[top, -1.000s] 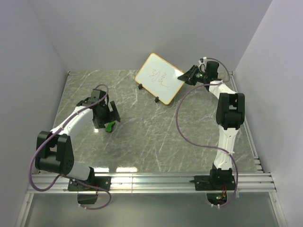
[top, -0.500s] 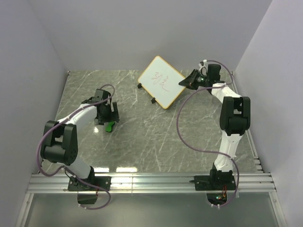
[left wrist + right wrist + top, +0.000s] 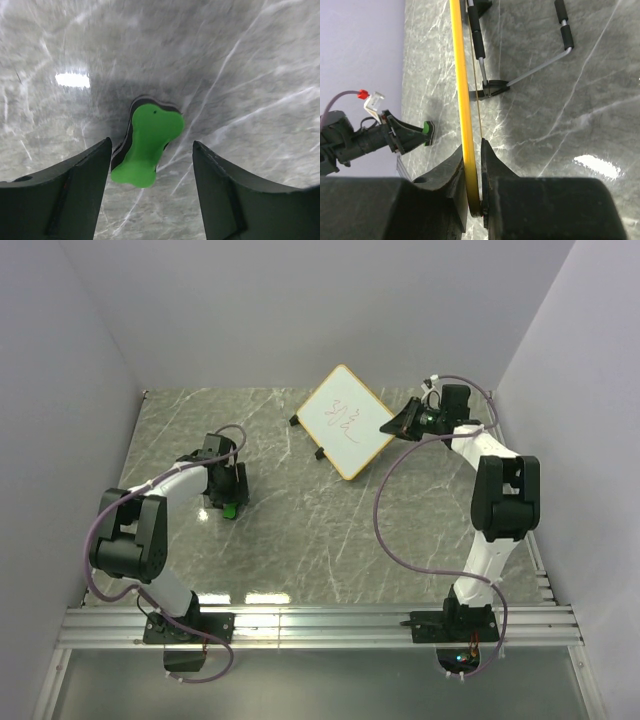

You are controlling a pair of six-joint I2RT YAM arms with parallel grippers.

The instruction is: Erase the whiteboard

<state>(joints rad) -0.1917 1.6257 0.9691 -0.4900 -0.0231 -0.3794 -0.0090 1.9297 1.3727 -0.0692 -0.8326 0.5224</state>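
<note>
The whiteboard [image 3: 345, 422], white with a tan-orange frame and faint scribbles, stands tilted at the back of the table. My right gripper [image 3: 397, 423] is shut on its right corner; the right wrist view shows the frame's edge [image 3: 462, 100] clamped between the jaws of that gripper [image 3: 473, 165]. The green bone-shaped eraser [image 3: 231, 508] lies on the table at the left. My left gripper [image 3: 228, 495] is open just above it. In the left wrist view the eraser [image 3: 147, 145] lies between and beyond the open gripper's [image 3: 152, 150] fingers, untouched.
The marble table [image 3: 330, 530] is walled at the back and on both sides. The board's wire stand with black feet [image 3: 563, 27] shows behind the board. An aluminium rail [image 3: 320, 625] runs along the near edge.
My right gripper has shifted the whiteboard toward the near edge and turned it. My left gripper has dropped closer to the eraser.
</note>
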